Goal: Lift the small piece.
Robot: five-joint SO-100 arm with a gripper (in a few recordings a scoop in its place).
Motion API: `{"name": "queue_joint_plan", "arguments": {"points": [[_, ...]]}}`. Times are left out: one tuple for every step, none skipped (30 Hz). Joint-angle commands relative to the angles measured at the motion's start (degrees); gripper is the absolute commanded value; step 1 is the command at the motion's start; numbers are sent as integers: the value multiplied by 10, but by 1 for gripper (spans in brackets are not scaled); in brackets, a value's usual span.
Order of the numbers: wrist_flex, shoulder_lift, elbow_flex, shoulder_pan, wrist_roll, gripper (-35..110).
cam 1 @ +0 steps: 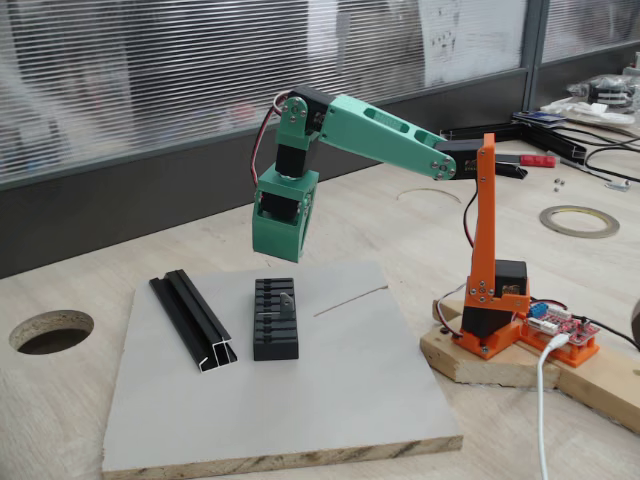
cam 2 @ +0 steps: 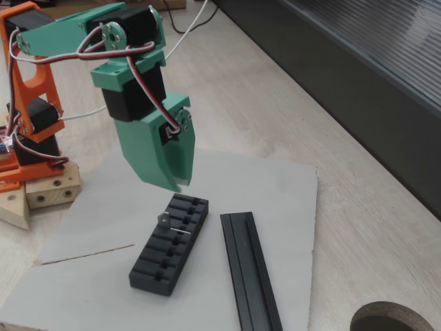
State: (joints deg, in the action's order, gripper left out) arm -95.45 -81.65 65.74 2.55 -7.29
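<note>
- Hanging above the far end of the block, the pincer (cam 2: 180,181) is pointing down with its green fingers close together, only a thin slit between the tips, and nothing is sitting between them.
- Its tips are hovering clear of the block (cam 2: 169,243), not touching it.
- In a fixed view, the grey board (cam 1: 330,400) is lying nearest on the wooden table (cam 1: 80,440), with a thin scratch line running right of the block.
- The rail (cam 1: 194,320) is lying on the board's left part, just beside the block and at a clear angle to it, not touching it.
- The block (cam 1: 275,319) is sitting near the board's middle, ribs up.
- The piece (cam 1: 287,297) is resting on top of the block, toward its far end, right under the pincer; in the other fixed view the piece (cam 2: 165,220) is showing as a small grey tab with a thin pin reaching along the ribs.
- A round hole (cam 1: 50,331) is opening in the table left of the board.
- The orange base (cam 1: 497,310) is standing on a wooden plate right of the board.
- Farther back, a tape ring (cam 1: 579,220) is lying on the table.
</note>
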Motion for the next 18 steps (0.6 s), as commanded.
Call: {"name": "queue_joint_plan", "arguments": {"points": [[-3,-12,-4,4,-1,14],[-2,-12,-4,3,-1,14],[-2,-12,-4,1,-1,14],[-2,-12,-4,-2,-1,14],[-3,-11,-2,-4,-1,14],[-3,-11,5,-4,-1,14],[-3,-11,18,-4,-1,14],[-3,-12,32,-4,0,14],[-3,-12,45,-4,0,14],[-3,-12,56,-5,1,14],[-3,-12,69,-5,1,14],[-2,-19,79,-6,2,14],[-2,-22,88,-6,2,14],[-2,-23,91,-6,3,14],[-1,-23,89,-6,3,14],[4,-23,88,-6,4,14],[4,-23,86,-6,11,14],[5,-23,86,-6,25,14]]}}
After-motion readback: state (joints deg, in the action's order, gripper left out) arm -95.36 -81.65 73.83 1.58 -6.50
